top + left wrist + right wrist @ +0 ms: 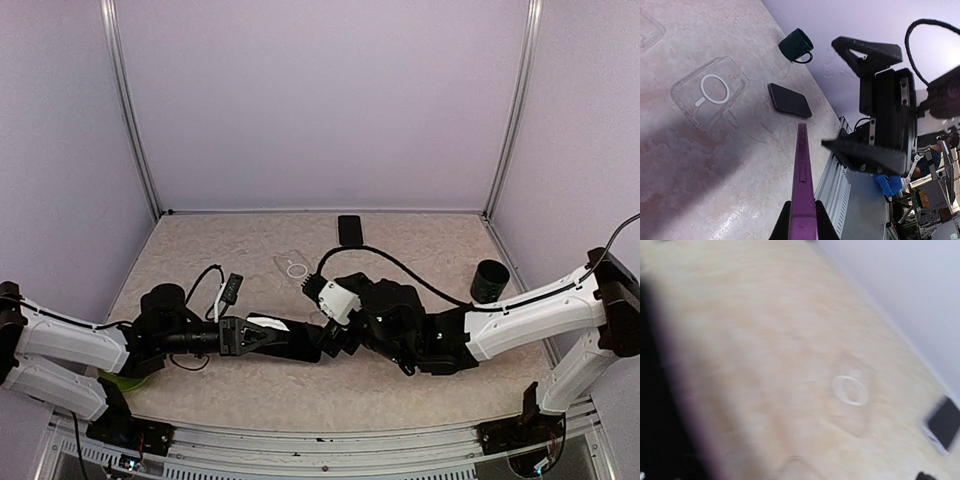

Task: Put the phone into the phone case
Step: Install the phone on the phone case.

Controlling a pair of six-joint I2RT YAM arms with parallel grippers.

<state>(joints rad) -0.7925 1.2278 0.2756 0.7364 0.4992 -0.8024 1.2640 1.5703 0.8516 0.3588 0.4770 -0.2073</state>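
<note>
A purple phone (802, 165) stands edge-on between my left gripper's fingers, and the left gripper (802, 206) is shut on it a little above the table. In the top view that gripper (308, 345) meets my right gripper (333, 335) at the table's middle. The right gripper (829, 93) is open, its two black fingers (867, 50) spread wide just right of the phone's far end, with nothing between them. The clear phone case (710, 92) (293, 268), marked with a white ring, lies flat beyond the grippers. It shows blurred in the right wrist view (851, 390).
A dark phone (349, 229) lies at the back of the table, past the case. A dark green mug (490, 282) stands at the right. A small black camera with a cable (230, 288) sits on my left arm. Another clear case's corner (650, 30) shows.
</note>
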